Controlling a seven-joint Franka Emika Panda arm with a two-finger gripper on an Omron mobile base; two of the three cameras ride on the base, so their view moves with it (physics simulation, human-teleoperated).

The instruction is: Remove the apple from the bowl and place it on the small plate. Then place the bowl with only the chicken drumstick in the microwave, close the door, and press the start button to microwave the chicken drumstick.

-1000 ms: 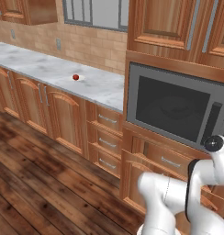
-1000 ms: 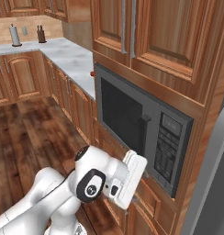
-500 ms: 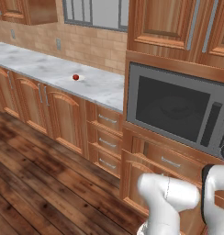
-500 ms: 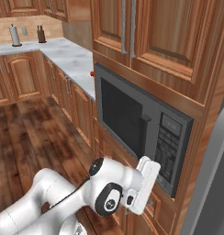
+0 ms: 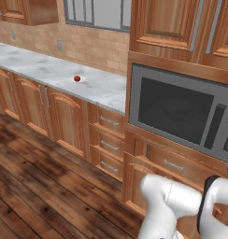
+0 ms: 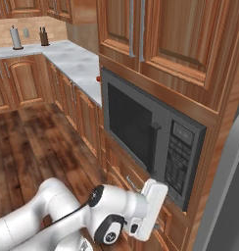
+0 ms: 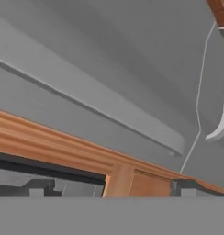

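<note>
while low beside the shut microwave (image 6: 153,147), jaws spread fully apart, empty, touching nothing.

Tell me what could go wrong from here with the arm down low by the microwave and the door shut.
1. The hand sits low, close to the wooden cabinet front below the microwave; a swing could clip the wood or a drawer handle.
2. The microwave door looks shut, so it must be opened before the bowl can go in.
3. The apple lies far along the counter, well away from the arm, so the base probably has to drive, risking misalignment.
</note>
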